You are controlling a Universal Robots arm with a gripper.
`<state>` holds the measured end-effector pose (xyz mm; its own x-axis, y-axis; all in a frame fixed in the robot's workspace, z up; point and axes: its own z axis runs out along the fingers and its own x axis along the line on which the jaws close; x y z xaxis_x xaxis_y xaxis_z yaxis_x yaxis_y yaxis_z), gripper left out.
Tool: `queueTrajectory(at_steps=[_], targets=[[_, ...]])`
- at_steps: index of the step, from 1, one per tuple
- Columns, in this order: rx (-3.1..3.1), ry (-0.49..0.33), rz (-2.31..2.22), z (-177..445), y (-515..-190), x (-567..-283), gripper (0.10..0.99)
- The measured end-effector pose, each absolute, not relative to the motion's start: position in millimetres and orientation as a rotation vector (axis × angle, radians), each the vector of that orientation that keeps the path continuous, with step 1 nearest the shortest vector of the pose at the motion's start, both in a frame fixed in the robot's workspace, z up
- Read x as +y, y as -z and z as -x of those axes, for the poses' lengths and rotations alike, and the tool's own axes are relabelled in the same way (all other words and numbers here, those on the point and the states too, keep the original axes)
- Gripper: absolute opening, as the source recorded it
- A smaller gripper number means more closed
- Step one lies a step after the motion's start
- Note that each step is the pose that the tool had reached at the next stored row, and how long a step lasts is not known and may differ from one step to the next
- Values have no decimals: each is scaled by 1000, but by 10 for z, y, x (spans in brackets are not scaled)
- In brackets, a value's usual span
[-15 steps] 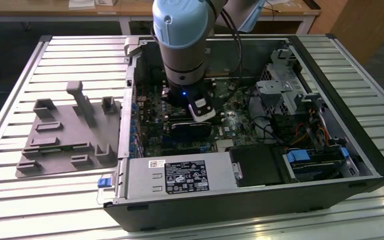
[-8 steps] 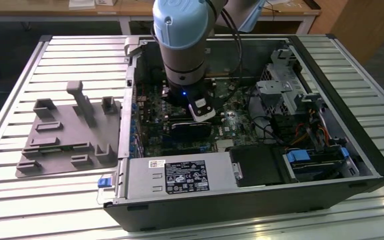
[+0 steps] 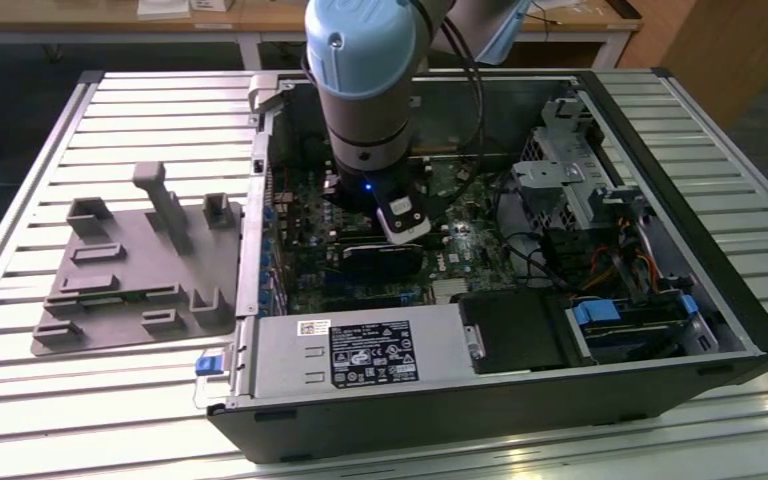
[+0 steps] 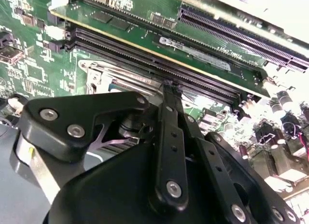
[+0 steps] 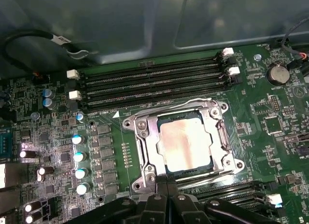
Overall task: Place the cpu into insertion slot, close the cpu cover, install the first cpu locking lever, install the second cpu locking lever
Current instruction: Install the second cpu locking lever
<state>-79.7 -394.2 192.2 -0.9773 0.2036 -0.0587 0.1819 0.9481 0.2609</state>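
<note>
So here's where I'm at: the cpu (image 5: pixel 186 143) is sitting flat in the insertion slot (image 5: pixel 140 142) on the green board (image 5: pixel 270 122), with the cpu cover (image 5: pixel 219 137) down around it as a silver frame. In the first wrist view my fingers (image 5: pixel 166 197) are pinched narrow, holding nothing as far as I can see, right at the socket's near edge. A thin locking lever (image 5: pixel 164 107) runs along the far edge, beside the long memory slots (image 5: pixel 149 84).
</note>
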Motion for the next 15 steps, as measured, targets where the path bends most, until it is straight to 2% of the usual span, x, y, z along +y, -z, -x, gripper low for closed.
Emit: queueTrajectory(at_steps=[15], targets=[[3016,-392,-299,797,-2030,-3941,102]])
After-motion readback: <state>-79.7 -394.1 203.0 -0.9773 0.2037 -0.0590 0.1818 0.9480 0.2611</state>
